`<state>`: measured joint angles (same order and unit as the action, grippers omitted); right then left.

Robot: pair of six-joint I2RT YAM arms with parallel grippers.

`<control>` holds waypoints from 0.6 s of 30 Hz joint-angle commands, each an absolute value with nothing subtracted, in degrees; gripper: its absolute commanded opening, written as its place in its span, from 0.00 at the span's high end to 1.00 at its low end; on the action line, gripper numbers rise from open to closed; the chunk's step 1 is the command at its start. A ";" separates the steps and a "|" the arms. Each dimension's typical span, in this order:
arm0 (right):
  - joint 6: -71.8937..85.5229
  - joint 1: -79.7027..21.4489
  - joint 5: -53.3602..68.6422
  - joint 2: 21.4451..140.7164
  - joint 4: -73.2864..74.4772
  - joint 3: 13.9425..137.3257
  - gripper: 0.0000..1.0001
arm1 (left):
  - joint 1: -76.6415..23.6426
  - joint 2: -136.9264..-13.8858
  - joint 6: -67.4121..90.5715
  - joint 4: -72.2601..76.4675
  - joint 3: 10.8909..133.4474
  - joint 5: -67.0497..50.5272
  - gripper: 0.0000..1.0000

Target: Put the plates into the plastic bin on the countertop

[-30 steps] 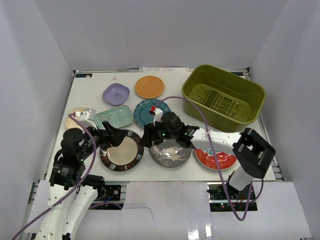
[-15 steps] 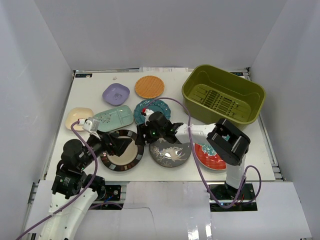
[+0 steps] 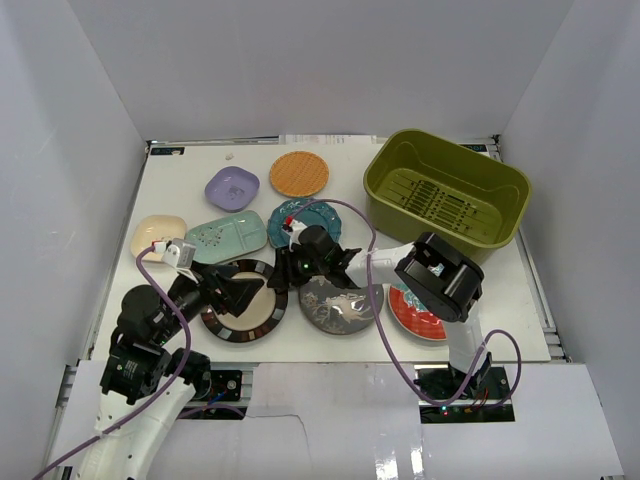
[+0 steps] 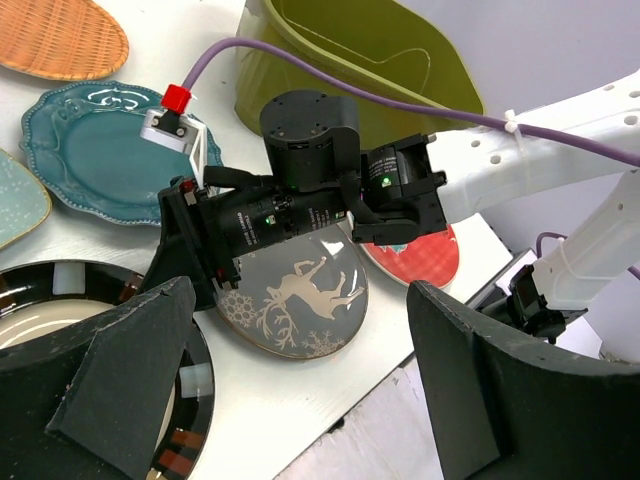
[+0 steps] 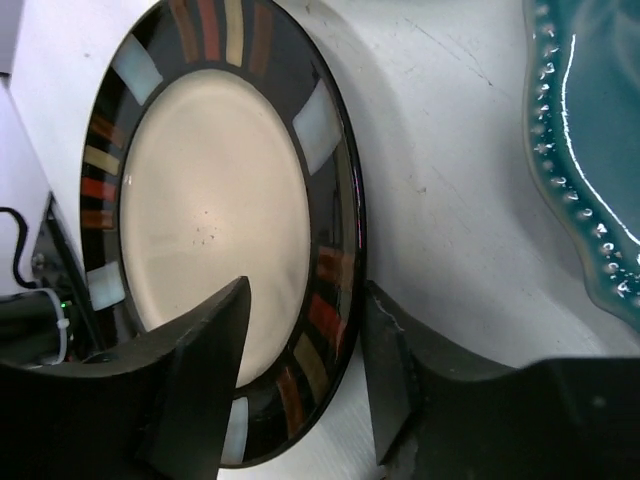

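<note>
The dark-rimmed cream plate (image 3: 252, 316) (image 5: 215, 215) lies flat at the front left of the countertop (image 3: 320, 215). My right gripper (image 3: 277, 280) (image 5: 305, 300) is low over its right edge. The jaws straddle the rim, one finger (image 5: 205, 350) over the cream middle and the other outside against the edge, with a gap still showing. My left gripper (image 3: 238, 292) (image 4: 300, 400) hangs wide open above the same plate's left part and holds nothing. The grey deer plate (image 3: 345, 308) (image 4: 300, 300) and a red plate (image 3: 412, 318) lie to the right. The olive plastic bin (image 3: 372, 180) stands empty at the back right.
More plates lie behind: teal scalloped (image 3: 284, 217) (image 5: 600, 150), mint rectangular (image 3: 225, 235), cream square (image 3: 150, 235), lavender (image 3: 232, 187) and orange (image 3: 299, 173). White walls close in three sides. The right arm's purple cable (image 3: 365, 215) loops above the plates.
My right gripper came down to the dark-rimmed plate's right rim, and its jaws have narrowed. The left gripper shifted slightly and stayed open.
</note>
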<state>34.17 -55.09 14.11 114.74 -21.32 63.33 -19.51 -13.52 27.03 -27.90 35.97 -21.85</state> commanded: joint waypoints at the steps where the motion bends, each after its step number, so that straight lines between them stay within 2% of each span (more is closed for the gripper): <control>1: 38.66 -54.23 18.88 116.54 -28.89 60.03 0.52 | -19.86 -13.71 27.07 -26.90 35.60 -21.53 0.02; 3: 39.72 -54.23 20.03 116.81 -30.67 58.81 0.58 | -19.86 -13.80 27.16 -26.90 35.51 -21.36 0.02; 4: 40.60 -54.32 20.82 116.81 -32.33 58.54 0.68 | -19.86 -13.80 27.16 -26.89 35.51 -21.36 0.02; 6: 41.13 -54.23 21.18 116.54 -33.22 57.92 0.78 | -19.78 -13.71 27.25 -26.90 35.51 -21.01 0.02; 7: 41.57 -54.14 21.18 115.76 -33.40 57.75 0.88 | -19.78 -13.71 27.33 -26.89 35.51 -20.92 0.02; 8: 41.66 -54.14 21.09 115.14 -33.49 57.66 0.92 | -19.86 -13.71 27.25 -26.89 35.51 -20.92 0.02; 15: 43.68 -54.05 21.79 105.48 -36.73 53.62 0.92 | -19.78 -14.15 27.60 -27.24 36.12 -18.21 0.02; 18: 46.75 -53.18 23.55 99.33 -40.23 51.16 0.92 | -19.78 -15.90 28.04 -28.47 40.58 -14.61 0.02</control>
